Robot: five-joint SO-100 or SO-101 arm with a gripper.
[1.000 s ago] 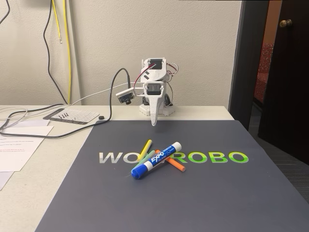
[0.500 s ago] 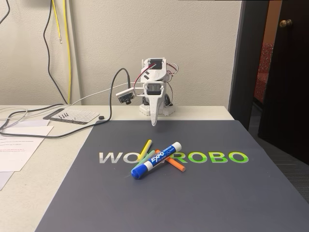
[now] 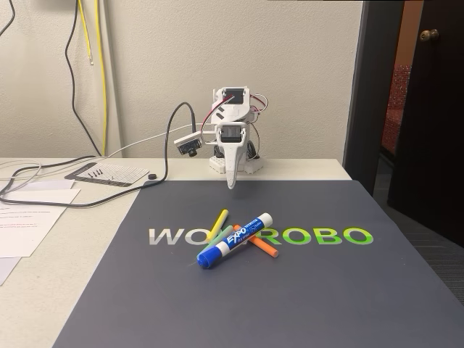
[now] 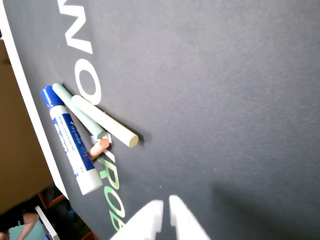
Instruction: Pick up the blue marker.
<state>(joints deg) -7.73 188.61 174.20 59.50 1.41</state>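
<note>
Fixed view: blue marker (image 3: pixel 233 241) across sticks (image 3: pixel 217 224).

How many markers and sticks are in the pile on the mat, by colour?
Blue marker: 1
Yellow stick: 1
Green stick: 1
Orange stick: 1
Total: 4

Marker (image 3: pixel 234 240) lay mid-mat (image 3: pixel 304 290), across thin sticks (image 3: pixel 216 223); arm (image 3: pixel 230 141) stood at far edge; papers (image 3: pixel 29 217) lay left.
</note>
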